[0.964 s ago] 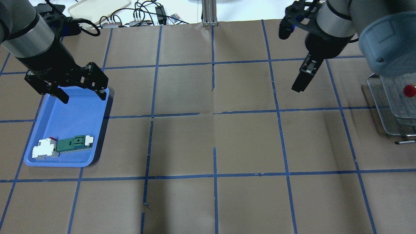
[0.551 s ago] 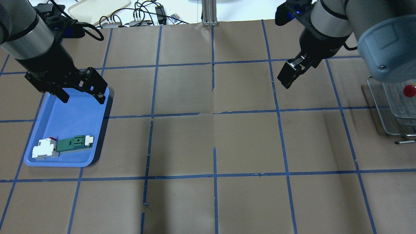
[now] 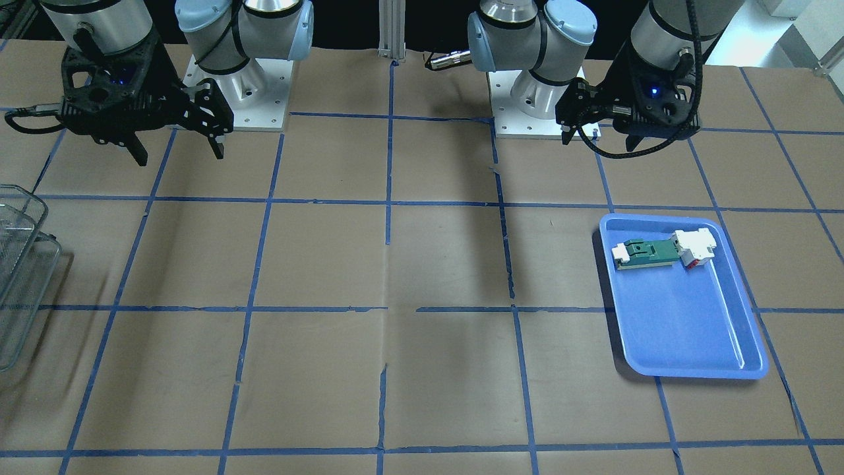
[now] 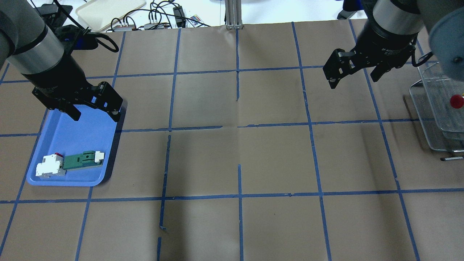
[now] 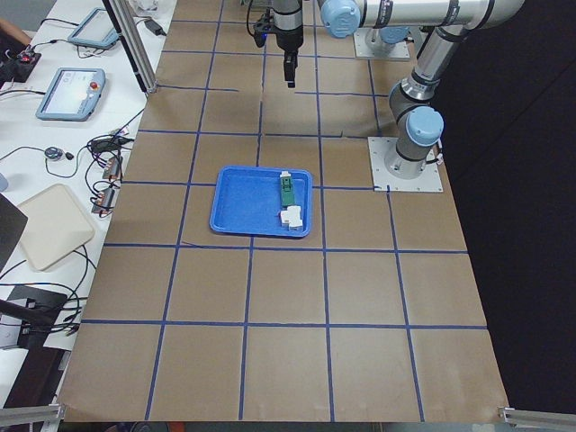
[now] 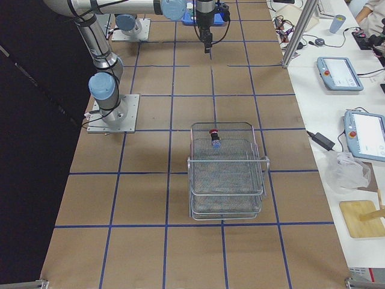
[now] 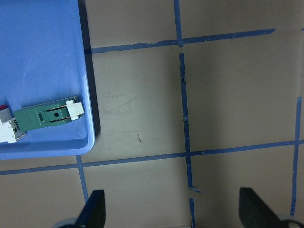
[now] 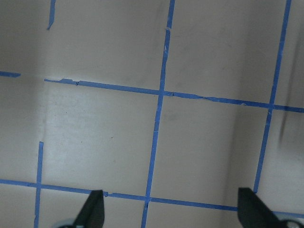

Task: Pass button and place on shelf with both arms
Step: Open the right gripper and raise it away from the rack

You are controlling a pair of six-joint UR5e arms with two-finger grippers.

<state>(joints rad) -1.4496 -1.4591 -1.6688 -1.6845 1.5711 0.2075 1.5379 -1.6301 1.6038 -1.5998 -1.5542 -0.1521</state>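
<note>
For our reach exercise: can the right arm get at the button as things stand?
Probably yes: the button lies uncovered in the shelf's top tier, and the open right end effector hovers nearby.

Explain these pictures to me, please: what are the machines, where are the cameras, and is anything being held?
Two robot arms are bolted at a taped brown table. Four fixed cameras look on from above, in front and each end; two more ride on the wrists, looking down. The left hand hangs open near a blue tray holding a green part and a white block. The right hand is open too. On its side stands a wire shelf with the red button in its top tier. Neither hand holds anything.
</note>
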